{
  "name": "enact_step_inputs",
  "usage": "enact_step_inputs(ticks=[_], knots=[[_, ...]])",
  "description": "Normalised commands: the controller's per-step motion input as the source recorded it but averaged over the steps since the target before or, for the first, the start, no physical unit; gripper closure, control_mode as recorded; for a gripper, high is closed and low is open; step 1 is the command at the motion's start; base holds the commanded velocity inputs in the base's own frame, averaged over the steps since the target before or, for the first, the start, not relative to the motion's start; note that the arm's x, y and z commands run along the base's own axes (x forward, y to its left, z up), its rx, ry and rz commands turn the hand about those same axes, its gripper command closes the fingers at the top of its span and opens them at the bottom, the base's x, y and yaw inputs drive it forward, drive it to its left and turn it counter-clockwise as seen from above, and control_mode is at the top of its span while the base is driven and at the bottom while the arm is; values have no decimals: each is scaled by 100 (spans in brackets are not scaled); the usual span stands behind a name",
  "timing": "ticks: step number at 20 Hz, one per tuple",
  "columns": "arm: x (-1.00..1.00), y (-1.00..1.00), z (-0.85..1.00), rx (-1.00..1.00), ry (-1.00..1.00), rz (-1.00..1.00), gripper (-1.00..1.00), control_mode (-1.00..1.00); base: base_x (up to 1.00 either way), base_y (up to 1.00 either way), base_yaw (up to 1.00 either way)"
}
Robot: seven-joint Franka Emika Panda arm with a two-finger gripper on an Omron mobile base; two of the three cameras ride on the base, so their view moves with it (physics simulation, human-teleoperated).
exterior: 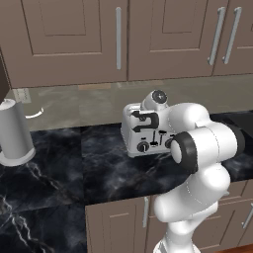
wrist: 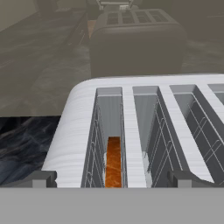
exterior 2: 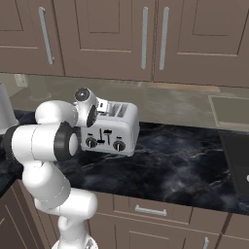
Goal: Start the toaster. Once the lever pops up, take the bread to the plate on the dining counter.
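Left base view: we see the toaster (exterior: 143,129) on the dark marble surface (exterior: 59,168), a grey canister (exterior: 15,132) well apart. Right base view: our arm hangs over it. Hand view: fingers (wrist: 113,179) apart above the slots; bread (wrist: 113,162) sits deep in the leftmost slot.

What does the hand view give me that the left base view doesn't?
Hand view: the bread sitting low in one toaster slot, with the open gripper above the slots. Left base view: the toaster's front knobs and sliders, a grey canister at left, the cabinets above. Both show the toaster on the black marble counter.
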Motion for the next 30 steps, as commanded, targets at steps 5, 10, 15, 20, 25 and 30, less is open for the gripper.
enact_step_inputs(ticks=[5, 10, 15, 20, 25, 30], knots=[[0, 0, 0, 0, 0, 0, -100, -100, 0, 0, 0], [0, 0, 0, 0, 0, 0, -100, -100, 0, 0, 0], [0, 0, 0, 0, 0, 0, -100, -100, 0, 0, 0], [0, 0, 0, 0, 0, 0, -100, -100, 0, 0, 0], [0, 0, 0, 0, 0, 0, -100, -100, 0, 0, 0], [0, 0, 0, 0, 0, 0, -100, -100, 0, 0, 0]])
